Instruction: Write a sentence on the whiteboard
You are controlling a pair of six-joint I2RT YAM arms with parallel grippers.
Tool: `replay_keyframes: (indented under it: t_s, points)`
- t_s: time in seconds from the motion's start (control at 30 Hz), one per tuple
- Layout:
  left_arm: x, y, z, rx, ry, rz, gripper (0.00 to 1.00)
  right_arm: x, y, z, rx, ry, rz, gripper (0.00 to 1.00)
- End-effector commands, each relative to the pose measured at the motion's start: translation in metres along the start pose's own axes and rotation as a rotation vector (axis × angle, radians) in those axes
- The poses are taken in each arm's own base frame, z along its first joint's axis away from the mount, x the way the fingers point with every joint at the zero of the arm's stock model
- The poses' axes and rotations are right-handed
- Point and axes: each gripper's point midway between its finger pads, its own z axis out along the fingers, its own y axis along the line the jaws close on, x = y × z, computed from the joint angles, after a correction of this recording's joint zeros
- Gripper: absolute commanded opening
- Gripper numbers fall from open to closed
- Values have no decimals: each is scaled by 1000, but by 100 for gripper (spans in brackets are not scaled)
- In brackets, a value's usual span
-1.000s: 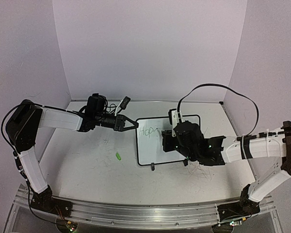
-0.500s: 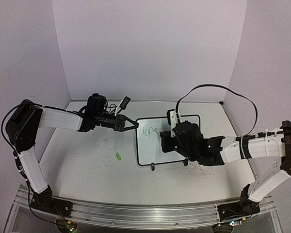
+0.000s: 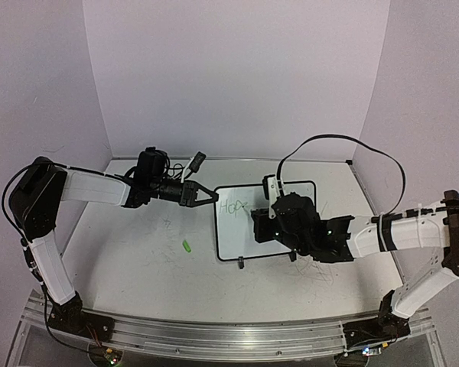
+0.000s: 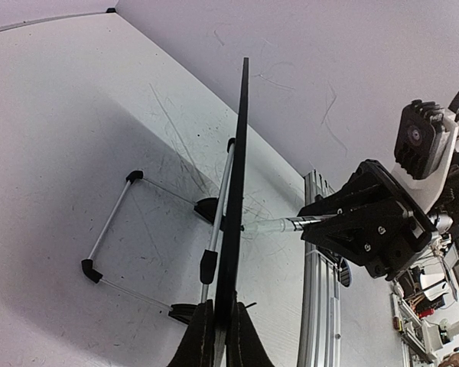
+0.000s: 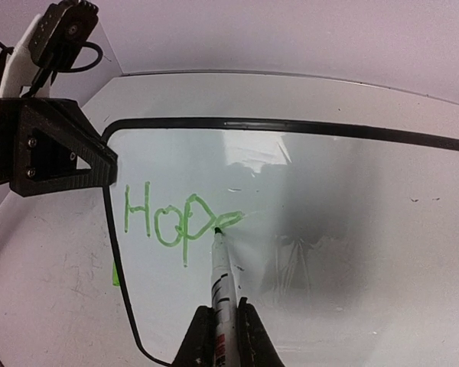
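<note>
Centre-right on the table point(image 3: 138, 260), the whiteboard point(image 3: 241, 241) stands propped on its wire stand point(image 4: 109, 225), with its writing face turned to the right arm.

Left gripper point(image 3: 210, 196): jaws pinched tight on the board's left edge, the black frame clamped between the fingers. From the left wrist I see the board edge-on, running up from the fingertips.

Right gripper point(image 5: 218, 332): closed around a marker point(image 5: 220, 279), the barrel held between both fingers and its green tip touching the board's surface.

I read the sentence point(image 5: 172, 218) as "Hop" in green, in the upper left part of the board, followed by one short stroke of a further letter. The marker tip sits at the left end of that stroke, just right of the "p".

A small green item point(image 3: 187, 246) lies on the table left of the board, apart from it; it is too small for me to identify. The table top carries faint scribble marks.
</note>
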Motion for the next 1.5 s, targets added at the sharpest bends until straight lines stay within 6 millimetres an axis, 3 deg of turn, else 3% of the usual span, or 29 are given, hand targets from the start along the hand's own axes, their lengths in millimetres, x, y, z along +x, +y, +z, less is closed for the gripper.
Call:
replay_keyframes:
  t_s: [0.0,0.23,0.37,0.5,0.63,0.73,0.97,1.47]
  points:
    - [-12,-27,-6,61,-16,47,0,10,-5,-1,18,22,5,0]
    - [-12,-27,-6,60,-17,47,0,11,-19,-6,76,12,13,0]
    - [-12,-27,-5,60,-16,46,0,0,-27,-12,120,-25,21,0]
    - [-11,-26,-5,59,-15,44,0,-25,-14,-23,48,-83,9,0]
    - [-12,-27,-6,59,-18,48,0,-30,-14,-36,-9,-117,22,0]
    - [-13,-28,-6,60,-18,50,0,-25,-16,-28,10,-96,5,0]
    - [-12,-27,-7,56,-18,49,0,-39,-14,-21,43,-122,-5,0]
    - [-12,-27,-7,58,-18,48,0,-39,-19,-12,71,-121,6,0]
